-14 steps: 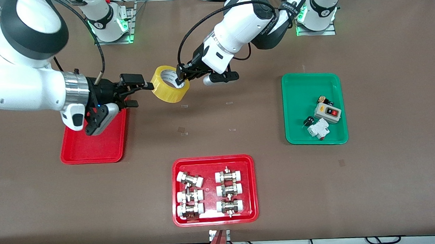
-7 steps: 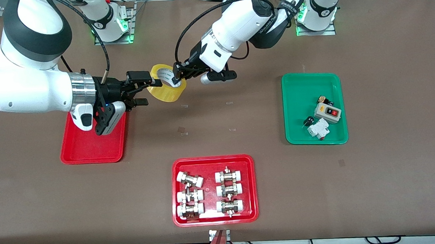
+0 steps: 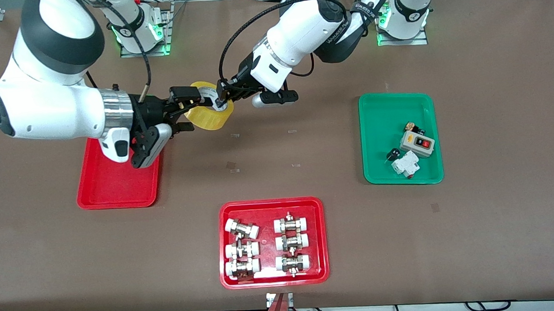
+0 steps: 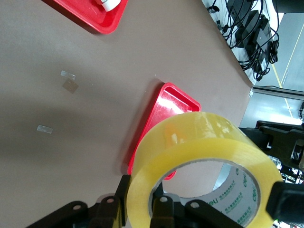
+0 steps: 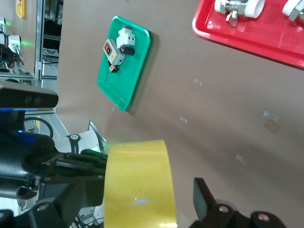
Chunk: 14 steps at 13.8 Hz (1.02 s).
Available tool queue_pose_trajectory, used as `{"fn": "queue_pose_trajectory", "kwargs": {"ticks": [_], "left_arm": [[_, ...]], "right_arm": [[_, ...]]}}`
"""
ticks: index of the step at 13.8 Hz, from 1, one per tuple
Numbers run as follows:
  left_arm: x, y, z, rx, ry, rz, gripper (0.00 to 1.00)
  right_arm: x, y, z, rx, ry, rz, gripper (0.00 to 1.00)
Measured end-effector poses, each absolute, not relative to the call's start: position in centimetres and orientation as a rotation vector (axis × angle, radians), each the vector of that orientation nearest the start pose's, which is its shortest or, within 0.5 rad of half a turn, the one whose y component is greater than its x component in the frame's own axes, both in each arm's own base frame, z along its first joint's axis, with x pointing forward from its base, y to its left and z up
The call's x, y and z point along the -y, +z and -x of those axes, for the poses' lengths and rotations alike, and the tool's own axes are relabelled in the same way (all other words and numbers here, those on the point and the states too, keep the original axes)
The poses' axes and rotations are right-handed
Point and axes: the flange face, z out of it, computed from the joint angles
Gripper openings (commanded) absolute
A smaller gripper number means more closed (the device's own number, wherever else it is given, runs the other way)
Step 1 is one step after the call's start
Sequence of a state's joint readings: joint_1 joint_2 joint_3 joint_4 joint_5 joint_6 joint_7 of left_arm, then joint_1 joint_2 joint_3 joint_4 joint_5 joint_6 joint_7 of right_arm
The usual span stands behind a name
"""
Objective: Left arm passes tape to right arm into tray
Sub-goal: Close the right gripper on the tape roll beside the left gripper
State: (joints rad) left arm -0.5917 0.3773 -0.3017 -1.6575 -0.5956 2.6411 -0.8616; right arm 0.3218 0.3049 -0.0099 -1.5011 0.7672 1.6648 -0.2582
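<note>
**Front view: the tape sits between two sets of jaws**

The left gripper [image 3: 222, 95] has its jaws shut on the wall of the tape [image 3: 209, 114], held up over the desk [image 3: 305, 143]. The right gripper [image 3: 190, 100] has open jaws around the roll's other side, one above it and one below. The tray [image 3: 113, 189] lies under the right arm's wrist.

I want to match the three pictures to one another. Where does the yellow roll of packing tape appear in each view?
Front view: the translucent yellow roll of packing tape hangs between the two grippers, above the brown table.
Left wrist view: the roll fills the lower middle.
Right wrist view: its yellow side shows at the bottom.
Shared landmark: the red tray of white-capped metal fittings.
</note>
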Motion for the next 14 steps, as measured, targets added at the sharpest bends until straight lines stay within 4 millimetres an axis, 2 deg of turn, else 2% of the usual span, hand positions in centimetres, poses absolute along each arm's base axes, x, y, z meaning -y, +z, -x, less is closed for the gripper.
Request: {"fn": "queue_pose_trajectory", "kwargs": {"ticks": [3,4,5,7,9,12,14], "left_arm": [[51.99,46.52,-47.38,-0.542,-0.047,-2.289,0.01],[51.99,46.53,-47.38,-0.542,-0.047,-2.289,0.01],[51.99,46.54,-47.39,-0.542,-0.046,-2.289,0.01],[52.0,46.55,-47.39,-0.541,-0.046,-2.289,0.01],[52.0,46.55,-47.39,-0.541,-0.046,-2.289,0.01],[52.0,46.59,-47.41,-0.541,-0.046,-2.288,0.01],[52.0,46.59,-47.41,-0.541,-0.046,-2.288,0.02]], "right_arm": [[-26.48,50.83,-59.15,0.522,0.198,2.328,1.0],[-26.41,50.83,-59.18,0.521,0.197,2.329,0.95],[-26.35,50.82,-59.2,0.52,0.197,2.329,0.68],[-26.29,50.82,-59.23,0.519,0.197,2.33,0.59],[-26.24,50.74,-59.24,0.518,0.199,2.331,0.45],[-26.19,50.65,-59.23,0.519,0.203,2.333,0.38],[-26.19,50.65,-59.24,0.52,0.203,2.333,0.37]]}}
